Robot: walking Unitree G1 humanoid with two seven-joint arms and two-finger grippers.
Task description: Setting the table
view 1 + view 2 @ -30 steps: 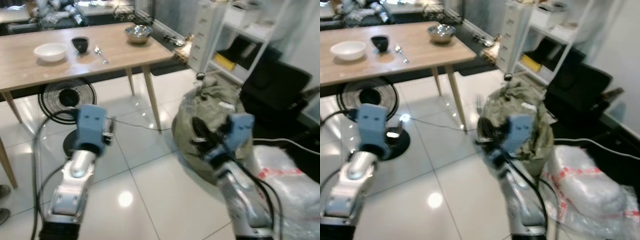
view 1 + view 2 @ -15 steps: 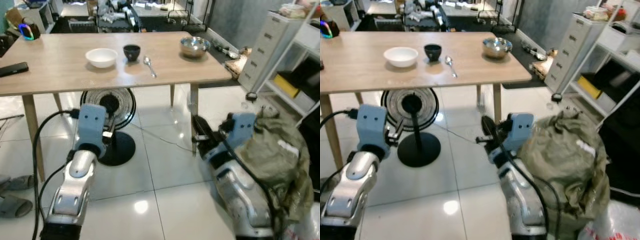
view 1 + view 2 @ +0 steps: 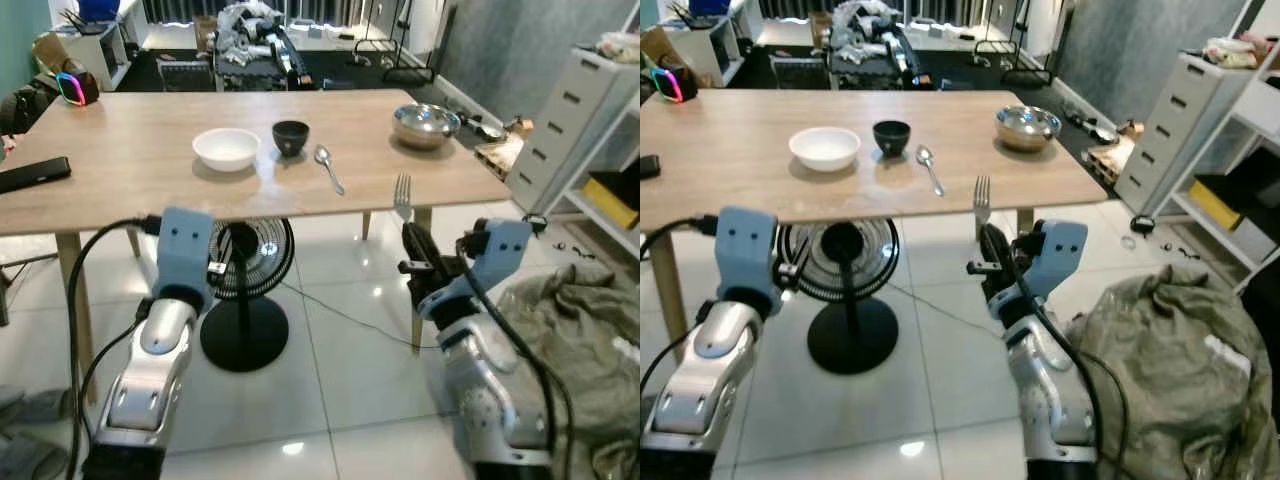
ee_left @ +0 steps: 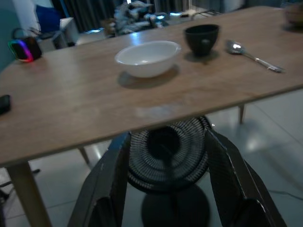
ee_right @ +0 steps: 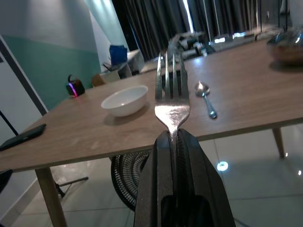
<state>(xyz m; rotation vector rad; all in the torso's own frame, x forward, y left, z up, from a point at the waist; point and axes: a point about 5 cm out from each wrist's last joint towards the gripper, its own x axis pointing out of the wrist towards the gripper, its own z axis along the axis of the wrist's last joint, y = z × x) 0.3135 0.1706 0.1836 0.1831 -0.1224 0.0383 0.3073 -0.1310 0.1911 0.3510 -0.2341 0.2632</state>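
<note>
— Wooden table [image 3: 120,170] ahead now; what's laid?

— Bowl [image 3: 226,148], cup [image 3: 291,136], spoon [image 3: 328,168]. I've turned from the sack to face it. My left gripper [image 4: 165,189] is spread, empty; my right gripper [image 5: 176,142] pinches the fork [image 5: 172,97] upright, short of the edge. Approach next.

standing fan [image 3: 243,300], drawer cabinet [image 3: 1180,120], crumpled sack [image 3: 1180,370]

Silver arms, blue wrist blocks, black cables, black hands [image 3: 992,262]

No legible text, labels, brands, numbers or signs appear on any object or surface in these views.
</note>
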